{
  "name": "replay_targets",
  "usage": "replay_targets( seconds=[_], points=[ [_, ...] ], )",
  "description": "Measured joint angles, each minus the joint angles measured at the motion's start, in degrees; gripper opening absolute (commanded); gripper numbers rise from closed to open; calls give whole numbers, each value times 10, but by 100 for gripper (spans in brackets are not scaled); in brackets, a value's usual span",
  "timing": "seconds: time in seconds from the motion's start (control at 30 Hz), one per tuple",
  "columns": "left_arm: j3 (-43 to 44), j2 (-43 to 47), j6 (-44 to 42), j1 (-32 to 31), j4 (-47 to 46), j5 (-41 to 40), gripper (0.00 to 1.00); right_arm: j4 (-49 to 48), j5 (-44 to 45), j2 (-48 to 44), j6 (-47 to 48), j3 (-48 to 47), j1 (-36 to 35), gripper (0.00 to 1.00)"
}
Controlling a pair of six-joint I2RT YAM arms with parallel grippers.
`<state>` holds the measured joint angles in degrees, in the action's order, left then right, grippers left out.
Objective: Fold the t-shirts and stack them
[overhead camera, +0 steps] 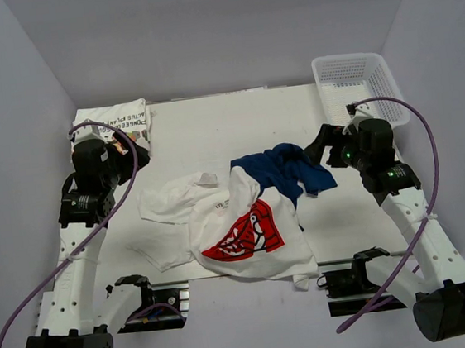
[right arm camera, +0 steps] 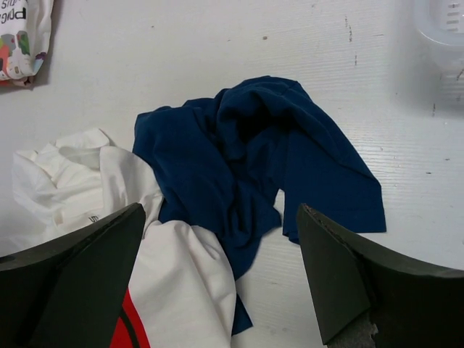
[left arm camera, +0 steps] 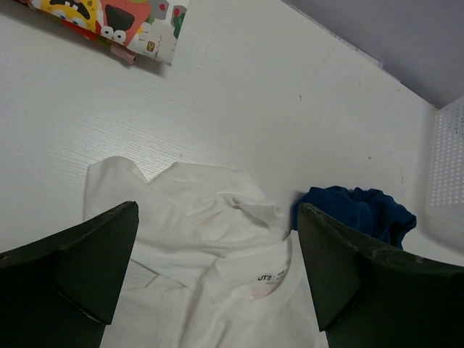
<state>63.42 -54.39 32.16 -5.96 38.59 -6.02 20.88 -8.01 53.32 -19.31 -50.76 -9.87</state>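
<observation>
navy tee [overhead camera: 286, 168] lies at 8 o'clock from my right pincer [overhead camera: 318, 145], nearer than left pincer [overhead camera: 128, 156]; both gape wide, empty.

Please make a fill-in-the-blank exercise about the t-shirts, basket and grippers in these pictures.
The graphic on the white cloth t-shirt beside the crumpled navy blue cloth t-shirt is ____.
The folded white t-shirt with colourful print and black lettering lies at the far ____ corner of the white table.
The white plastic lattice basket stands at the far ____ corner.
The left gripper and the right gripper are both ____.
Missing words: red; left; right; open.
</observation>
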Motion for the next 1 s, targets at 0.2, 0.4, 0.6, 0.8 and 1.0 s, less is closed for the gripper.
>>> replay_targets(
  seconds=[0.2,0.4,0.6,0.8,1.0],
  points=[
    [0,-10,0,0,1,0,100,0,-12,24,18,-1,-8,90],
    [0,-24,0,0,4,0,100,-1,-39,84,49,-41,-137,90],
    [-2,-37,0,0,6,0,100,22,24,177,80,-82,-388,90],
    [-3,-49,0,0,12,0,100,71,124,290,99,-77,-503,90],
    [-5,-74,2,0,19,-4,100,61,209,371,76,-76,-530,0]
  ],
)
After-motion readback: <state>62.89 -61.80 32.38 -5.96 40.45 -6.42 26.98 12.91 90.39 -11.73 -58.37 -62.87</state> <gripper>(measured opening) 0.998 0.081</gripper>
